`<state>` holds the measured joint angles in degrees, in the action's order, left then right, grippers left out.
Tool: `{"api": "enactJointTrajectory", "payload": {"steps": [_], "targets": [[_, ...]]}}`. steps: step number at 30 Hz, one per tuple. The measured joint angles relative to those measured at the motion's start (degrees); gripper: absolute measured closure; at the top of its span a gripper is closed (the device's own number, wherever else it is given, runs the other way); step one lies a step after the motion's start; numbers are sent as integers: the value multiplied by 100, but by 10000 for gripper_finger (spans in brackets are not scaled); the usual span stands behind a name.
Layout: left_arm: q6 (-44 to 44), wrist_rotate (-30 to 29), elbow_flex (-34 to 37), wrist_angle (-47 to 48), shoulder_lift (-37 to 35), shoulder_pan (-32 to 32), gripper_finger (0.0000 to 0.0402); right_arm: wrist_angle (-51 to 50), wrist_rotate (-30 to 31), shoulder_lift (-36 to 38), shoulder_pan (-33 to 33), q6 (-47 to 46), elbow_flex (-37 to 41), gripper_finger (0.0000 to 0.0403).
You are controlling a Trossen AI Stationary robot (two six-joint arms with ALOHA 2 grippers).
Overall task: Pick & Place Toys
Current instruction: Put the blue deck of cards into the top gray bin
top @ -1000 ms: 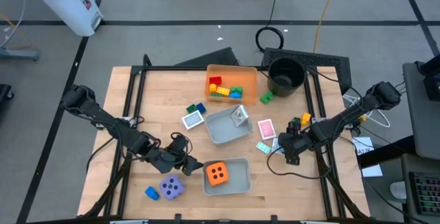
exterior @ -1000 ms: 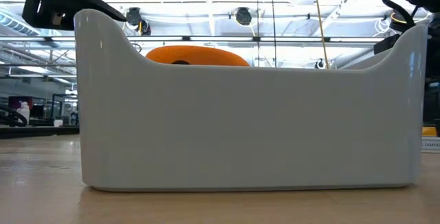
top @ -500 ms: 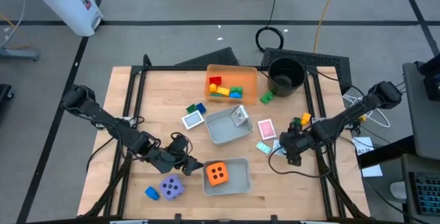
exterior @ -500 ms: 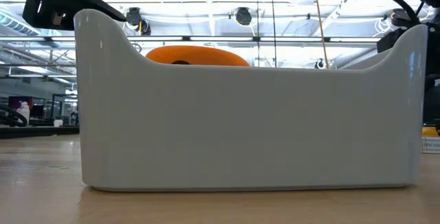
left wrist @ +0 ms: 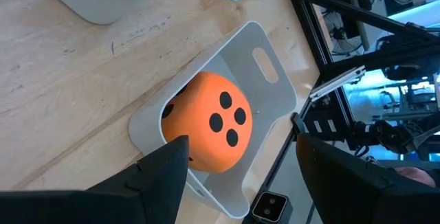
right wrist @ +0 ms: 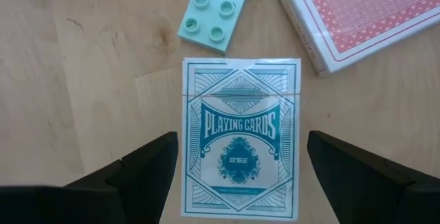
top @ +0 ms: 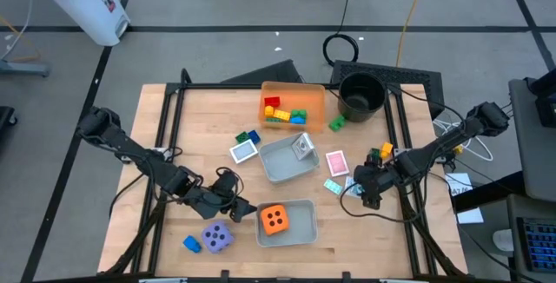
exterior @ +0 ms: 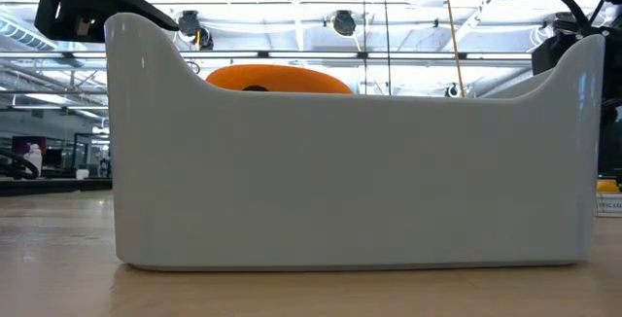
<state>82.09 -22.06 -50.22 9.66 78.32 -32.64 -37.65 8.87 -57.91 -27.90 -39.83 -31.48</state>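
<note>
Right hand (right wrist: 237, 176) over teal "PLAYING CARDS" pack (right wrist: 240, 138)

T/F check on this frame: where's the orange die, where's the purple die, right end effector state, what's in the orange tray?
1. The orange die sits in a grey tray. True.
2. The purple die is in the orange tray. False: it lies on the table.
3. The right end effector is open over the teal card pack. True.
4. The orange tray is empty. False: it holds coloured bricks.
</note>
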Motion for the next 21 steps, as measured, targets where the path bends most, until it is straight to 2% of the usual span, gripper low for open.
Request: {"api": "enactJointTrajectory", "payload": {"steps": [7,21], "targets": [[-44,-6,0,16,0,0,131,193,67,-49,-187,-14,-1,83],[-46,-9,0,117,0,0,131,273,172,-651,-223,23,-6,83]]}}
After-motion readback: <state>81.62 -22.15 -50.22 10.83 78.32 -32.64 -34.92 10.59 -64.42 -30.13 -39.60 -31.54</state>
